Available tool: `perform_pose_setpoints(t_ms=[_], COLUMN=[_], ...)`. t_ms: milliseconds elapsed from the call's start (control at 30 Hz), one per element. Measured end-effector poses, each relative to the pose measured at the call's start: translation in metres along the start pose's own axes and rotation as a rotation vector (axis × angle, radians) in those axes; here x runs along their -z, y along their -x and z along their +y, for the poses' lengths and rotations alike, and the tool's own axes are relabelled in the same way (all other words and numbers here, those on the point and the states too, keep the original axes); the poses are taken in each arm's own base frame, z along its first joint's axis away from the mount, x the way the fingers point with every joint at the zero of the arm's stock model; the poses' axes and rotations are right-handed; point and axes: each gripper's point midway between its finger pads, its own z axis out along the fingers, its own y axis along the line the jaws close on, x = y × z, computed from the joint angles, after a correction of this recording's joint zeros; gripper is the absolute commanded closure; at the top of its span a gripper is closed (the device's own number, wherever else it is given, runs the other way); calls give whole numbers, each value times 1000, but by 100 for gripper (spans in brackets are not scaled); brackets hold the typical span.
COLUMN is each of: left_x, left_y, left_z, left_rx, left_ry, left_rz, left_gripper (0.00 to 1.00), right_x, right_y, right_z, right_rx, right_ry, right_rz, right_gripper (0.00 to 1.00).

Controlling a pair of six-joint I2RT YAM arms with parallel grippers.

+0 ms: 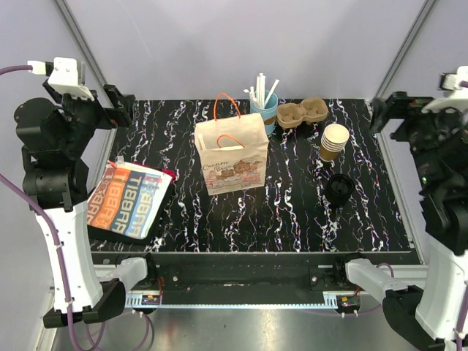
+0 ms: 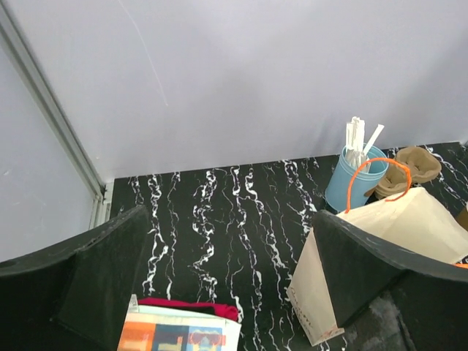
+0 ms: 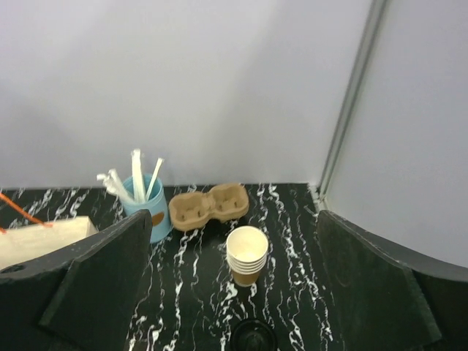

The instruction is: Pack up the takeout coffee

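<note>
A round black plastic lid (image 1: pixel 340 188) lies on the black marble table, in front of a stack of tan paper cups (image 1: pixel 334 141). No tan cup shows under the lid, and no single lidded cup is in view. The lid also shows at the bottom of the right wrist view (image 3: pixel 254 338), below the stack (image 3: pixel 246 254). A tan paper bag with orange handles (image 1: pixel 230 153) stands upright at mid table. My left gripper (image 1: pixel 117 102) is open and empty, raised high at the far left (image 2: pixel 230 212). My right gripper (image 1: pixel 382 111) is open and empty, raised high at the far right (image 3: pixel 234 216).
A light-blue cup of white sticks (image 1: pixel 265 110) and a brown pulp cup carrier (image 1: pixel 302 112) stand at the back. A striped colourful pouch (image 1: pixel 128 199) lies at the front left. Pale walls close off the back and sides.
</note>
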Motion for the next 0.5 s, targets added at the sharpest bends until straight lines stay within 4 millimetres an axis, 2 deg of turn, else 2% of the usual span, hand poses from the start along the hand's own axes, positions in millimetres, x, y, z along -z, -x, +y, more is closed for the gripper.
perform_pose_setpoints(t_ms=[67, 167, 267, 367, 500], left_x=[3, 9, 12, 13, 13], left_y=[3, 1, 0, 1, 1], left_z=[1, 4, 8, 11, 13], left_rx=[0, 3, 10, 16, 22], left_ry=[6, 17, 37, 51, 61], left_rz=[-1, 8, 10, 8, 8], left_gripper=[1, 1, 1, 1, 1], right_x=[12, 31, 39, 30, 4], right_y=[13, 23, 23, 10, -21], right_z=[-9, -20, -22, -14, 5], right_rx=[-7, -14, -16, -7, 11], right_ry=[-38, -77, -82, -45, 32], right_rz=[-38, -77, -89, -53, 40], right_gripper=[0, 0, 0, 0, 0])
